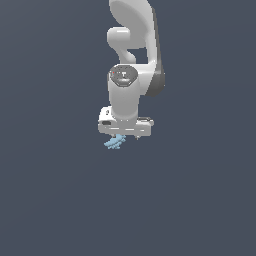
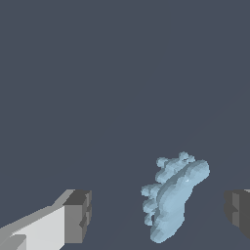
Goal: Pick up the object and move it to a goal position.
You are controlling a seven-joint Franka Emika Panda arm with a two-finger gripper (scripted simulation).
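Note:
The object [image 2: 173, 200] is a small pale sky-blue lumpy item with several stubby lobes. In the wrist view it lies on the dark surface between my two fingertips, nearer to one dark pad [image 2: 238, 211] than to the other [image 2: 78, 216]. My gripper [image 2: 158, 215] is open, and neither pad touches the object. In the exterior view the object [image 1: 114, 143] pokes out just below the white gripper [image 1: 123, 136], toward the exterior view's left. The fingertips just show there below the hand.
A flat, uniform dark grey-blue surface [image 1: 200, 200] fills both views. The white-grey arm [image 1: 132, 50] rises above the gripper in the exterior view. Nothing else shows.

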